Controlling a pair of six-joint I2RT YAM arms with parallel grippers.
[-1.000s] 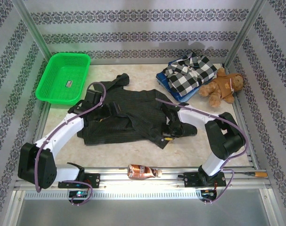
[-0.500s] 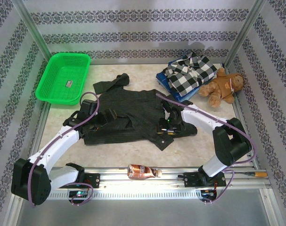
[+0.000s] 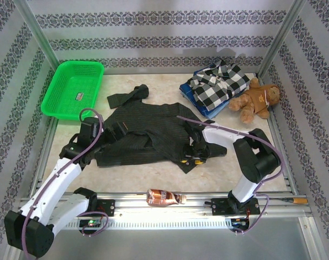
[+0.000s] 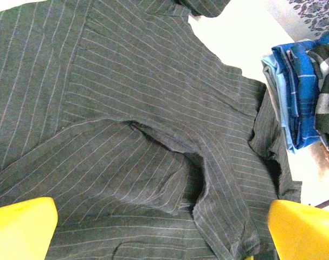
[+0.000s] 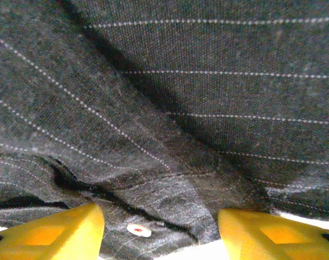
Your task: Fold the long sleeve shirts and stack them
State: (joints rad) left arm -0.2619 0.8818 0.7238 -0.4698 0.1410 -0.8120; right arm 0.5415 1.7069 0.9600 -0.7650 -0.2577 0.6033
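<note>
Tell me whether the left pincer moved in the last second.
Yes. Measured against the green plastic basket, the left pincer has shifted left and nearer the front metal rail, above the dark charcoal pinstriped shirt.

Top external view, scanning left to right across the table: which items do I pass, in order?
Green basket → charcoal pinstripe shirt → checked flannel shirt → teddy bear.

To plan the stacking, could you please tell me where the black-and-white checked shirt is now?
In the top view, the checked shirt lies at the far right of the table, on a blue garment, left of the teddy bear.
</note>
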